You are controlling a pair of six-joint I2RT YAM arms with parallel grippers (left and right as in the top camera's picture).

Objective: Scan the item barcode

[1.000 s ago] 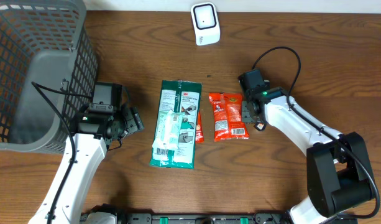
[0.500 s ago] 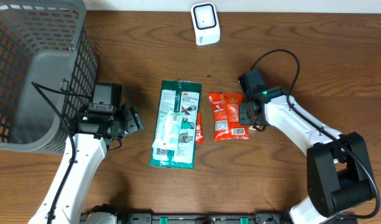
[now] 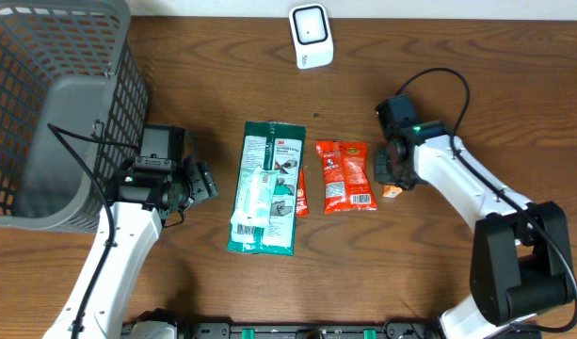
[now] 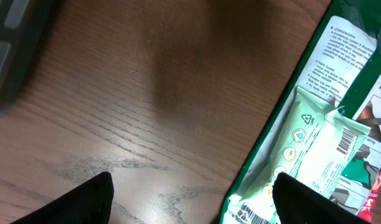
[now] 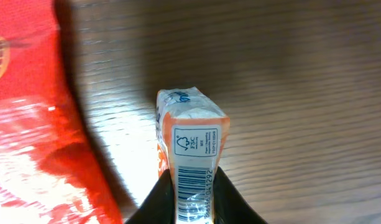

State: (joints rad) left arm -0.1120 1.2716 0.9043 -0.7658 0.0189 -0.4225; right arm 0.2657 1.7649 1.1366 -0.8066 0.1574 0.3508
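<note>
A small orange-and-white box [image 5: 191, 146] stands on end between my right fingers, its barcode facing the right wrist camera. My right gripper [image 5: 191, 200] is shut on it. From overhead the right gripper [image 3: 390, 175] sits just right of the red snack packet [image 3: 344, 175], with the box's orange corner [image 3: 392, 192] showing below it. The white scanner [image 3: 310, 36] stands at the table's back edge. My left gripper [image 3: 209, 182] is open, left of the green package [image 3: 267, 185]. In the left wrist view the left gripper [image 4: 193, 205] holds nothing over bare wood.
A grey mesh basket [image 3: 53, 104] fills the back left corner. A pale green wipes pack [image 3: 253, 203] lies on the green package; its barcode shows in the left wrist view [image 4: 345, 140]. The red packet [image 5: 28, 124] is close left of the held box.
My right gripper has shut on the small box and shifted a little to the right, away from the red packet. The left arm has not moved.
</note>
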